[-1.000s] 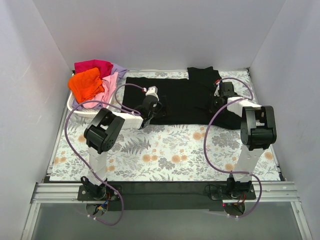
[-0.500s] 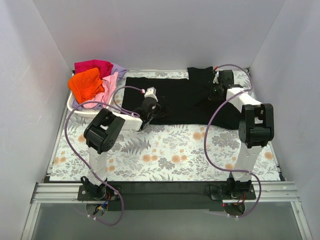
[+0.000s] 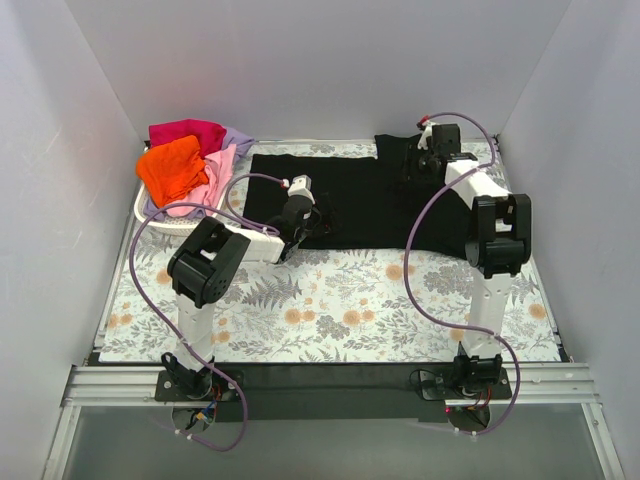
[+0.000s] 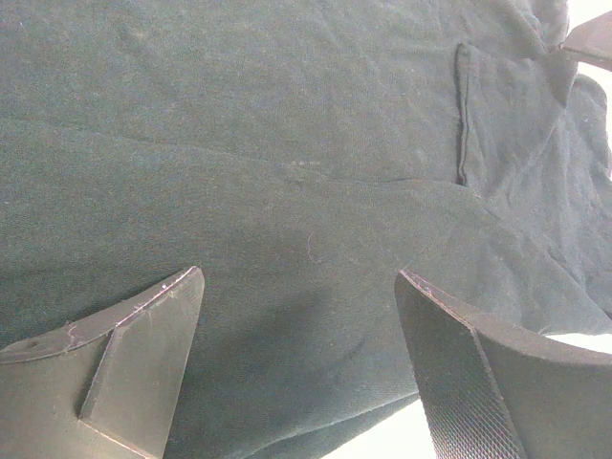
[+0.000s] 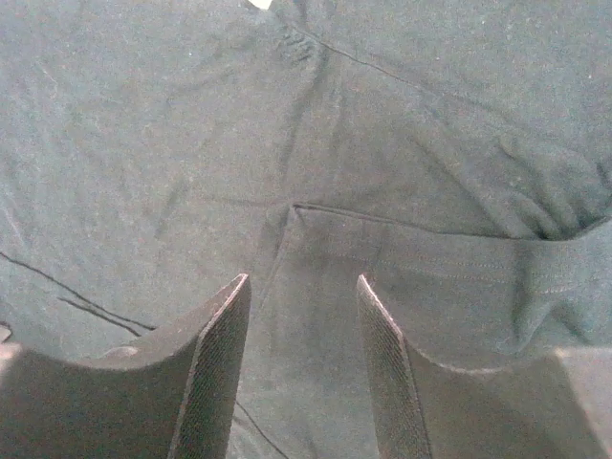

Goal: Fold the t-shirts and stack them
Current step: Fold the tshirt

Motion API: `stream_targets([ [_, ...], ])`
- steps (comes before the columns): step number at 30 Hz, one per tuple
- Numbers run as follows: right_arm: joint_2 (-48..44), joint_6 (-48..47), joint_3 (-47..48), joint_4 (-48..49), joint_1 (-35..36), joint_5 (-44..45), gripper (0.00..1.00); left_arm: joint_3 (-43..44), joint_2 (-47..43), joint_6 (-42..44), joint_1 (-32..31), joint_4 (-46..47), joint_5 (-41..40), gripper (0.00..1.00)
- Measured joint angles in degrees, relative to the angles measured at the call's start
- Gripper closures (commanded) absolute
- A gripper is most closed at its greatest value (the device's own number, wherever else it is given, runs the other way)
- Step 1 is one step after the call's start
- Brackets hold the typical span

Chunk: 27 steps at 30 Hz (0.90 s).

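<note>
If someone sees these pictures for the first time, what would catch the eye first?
A large black shirt lies spread across the far half of the flowered table; the left arm and right arm reach over it. At the far left corner, a heap of bright shirts, orange, pink and magenta, fills a white basket.

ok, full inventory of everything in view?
large black cloth t-shirt: one, black, spread across mid-table
orange cloth t-shirt: one, orange, atop basket pile
pink cloth t-shirt: one, pink, pile's right side
magenta-red cloth t-shirt: one, magenta-red, pile's back
lavender cloth t-shirt: one, lavender, pile's back right
white plastic lattice basket: one, white, far left
floral table cover: one, white-orange, underneath
purple cables: two, purple, along the arms
left claw: one, black, open over black t-shirt
right claw: one, black, open over black t-shirt
</note>
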Motion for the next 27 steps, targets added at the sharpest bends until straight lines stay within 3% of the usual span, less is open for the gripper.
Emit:
stream_targets([
  [4,-3.3,0.1,-4.6,0.7,0.0,0.3,0.54,0.0,0.0,0.1,0.0,0.0,0.0,0.25],
  [10,-18.0,-0.5,-19.7,1.2,-0.5,6.3,0.42,0.7,0.0,1.6,-0.8,-1.0,-1.0,0.25],
  [15,-27.9,-0.5,-28.6,1.6,-7.6,8.1,0.42,2.8,0.0,3.3,-3.1,-4.3,-2.5,0.24],
  [20,-29.9,-0.7,-32.2,0.9,-16.5,9.6,0.41,5.0,0.2,4.2,-5.6,-5.4,-2.0,0.24],
  [27,-30.4,-1.9,-35.1,-1.8,-17.7,7.7,0.41,5.2,0.6,4.4,-5.7,-5.4,-1.9,0.24],
])
